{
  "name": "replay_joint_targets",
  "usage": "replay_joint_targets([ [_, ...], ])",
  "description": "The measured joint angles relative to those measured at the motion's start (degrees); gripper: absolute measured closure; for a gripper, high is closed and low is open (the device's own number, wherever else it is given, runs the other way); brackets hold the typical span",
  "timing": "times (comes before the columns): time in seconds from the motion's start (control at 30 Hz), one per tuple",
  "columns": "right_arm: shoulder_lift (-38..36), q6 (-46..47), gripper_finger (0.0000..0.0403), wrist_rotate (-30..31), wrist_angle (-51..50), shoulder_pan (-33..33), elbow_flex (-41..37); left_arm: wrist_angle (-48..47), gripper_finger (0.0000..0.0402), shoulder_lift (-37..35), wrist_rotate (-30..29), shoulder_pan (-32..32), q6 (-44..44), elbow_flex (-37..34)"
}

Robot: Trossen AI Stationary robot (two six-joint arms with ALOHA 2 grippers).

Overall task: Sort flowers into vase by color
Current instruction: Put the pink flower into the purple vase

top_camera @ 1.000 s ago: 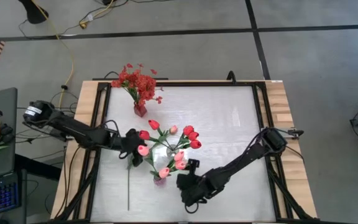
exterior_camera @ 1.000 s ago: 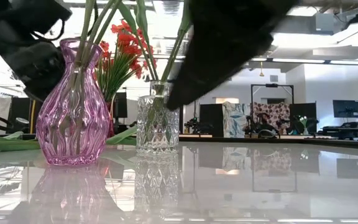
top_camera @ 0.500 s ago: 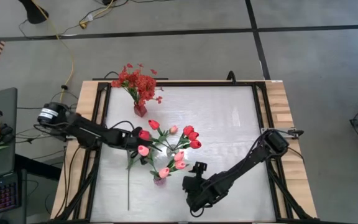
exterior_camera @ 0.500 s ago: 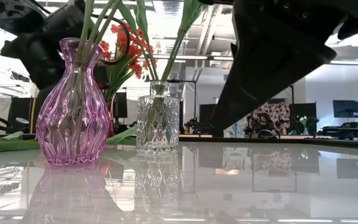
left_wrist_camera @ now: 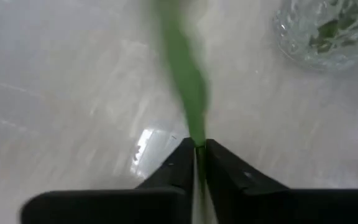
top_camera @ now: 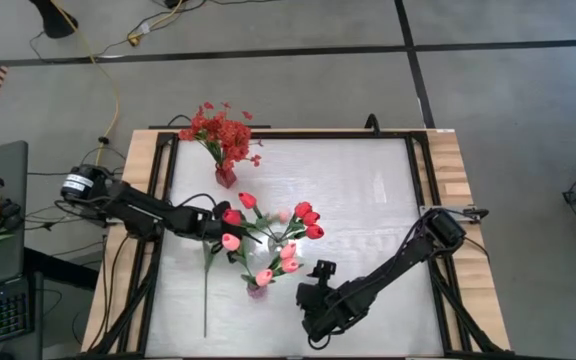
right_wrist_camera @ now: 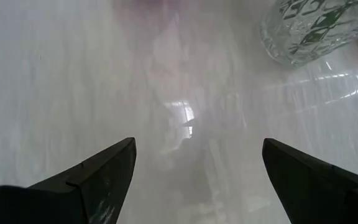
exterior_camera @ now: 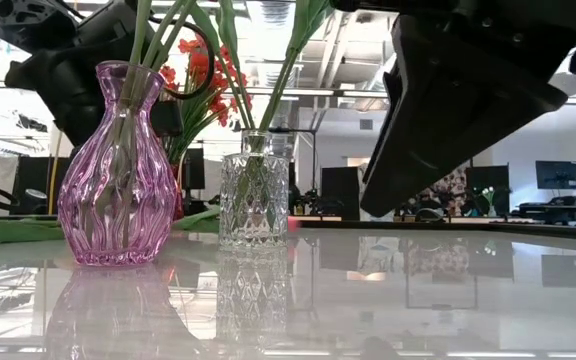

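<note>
Pinching a thin green stem between my left gripper's [left_wrist_camera: 199, 163] two dark fingers, I have the jaws drawn in narrow, nearly touching, with a green leaf running forward from the tips. In the high view that left gripper [top_camera: 215, 229] sits over the left-middle of the white table [top_camera: 368, 200], just beside a red tulip bud [top_camera: 232, 216] and a pink tulip bud [top_camera: 230, 241]. Another long stem [top_camera: 206, 295] lies on the table, running toward the table's near edge.

My right gripper [right_wrist_camera: 194, 171] is spread wide with nothing between its fingers, facing bare tabletop, low over the near part of the table [top_camera: 313, 300] and just right of the vases.

The pink glass vase [exterior_camera: 118, 170] stands near the front with green stems rising out of it; in the high view pink tulip buds [top_camera: 265, 276] show above it. The clear cut-glass vase [exterior_camera: 254, 200] stands just behind and to its right, with red tulip buds [top_camera: 308, 218] above it. A small red vase [top_camera: 225, 177] with a bushy red spray [top_camera: 220, 130] stands well apart, near the far left edge.
</note>
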Motion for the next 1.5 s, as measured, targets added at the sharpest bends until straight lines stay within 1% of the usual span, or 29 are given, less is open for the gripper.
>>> replay_joint_targets([
  [0.07, 0.0, 1.0, 0.0026, 0.0, 0.0, 0.0, 0.0, 0.4, 0.0393, -0.1, -1.3, 0.0, 0.0, 0.0],
  [0.2, 0.0, 2.0, 0.0026, 0.0, -0.1, 0.1, 0.0, 0.8, 0.0395, -1.2, -2.6, 0.9, 0.2, 0.0],
  [0.33, 0.0, 4.2, 0.0026, 1.0, -1.7, 0.7, 0.0, 0.0, 0.0399, -5.7, -2.8, 2.9, 0.8, 0.0],
  [0.43, 0.0, 6.3, 0.0026, 2.6, -3.6, 1.5, 0.0, -1.3, 0.0400, -11.1, -3.1, 4.1, 1.8, 0.0],
  [0.57, 0.0, 9.6, 0.0026, 4.7, -6.2, 2.8, 0.0, -4.7, 0.0401, -20.2, -3.1, 5.1, 2.2, 0.0],
  [0.7, 0.0, 11.7, 0.0026, 4.6, -7.9, 3.4, 0.0, -8.8, 0.0401, -29.2, -2.7, 5.3, 2.1, 0.0],
  [0.83, 0.0, 11.7, 0.0026, 4.6, -8.1, 3.2, 0.0, -11.2, 0.0401, -37.1, -1.4, 5.2, 2.1, -0.1],
  [0.97, -0.1, 11.7, 0.0026, 4.4, -8.1, 2.6, 0.0, -11.2, 0.0401, -44.0, -2.0, 5.2, 2.1, -0.1],
  [1.1, -0.4, 11.5, 0.0026, 4.2, -8.2, 2.1, 0.0, -10.9, 0.0401, -49.3, -3.3, 5.3, 3.2, -0.1],
  [1.17, -0.6, 11.4, 0.0026, 4.2, -8.2, 2.0, 0.0, -9.8, 0.0401, -51.6, -1.8, 5.2, 5.2, -0.1],
  [1.3, -1.0, 11.4, 0.0026, 4.3, -8.5, 1.7, 0.0, -6.0, 0.0401, -55.3, 3.6, 5.2, 8.7, -0.1],
  [1.5, -3.6, 11.3, 0.0026, 6.3, -8.1, 1.7, 0.0, 1.7, 0.0401, -61.6, 6.5, 5.2, 12.7, -0.1],
])
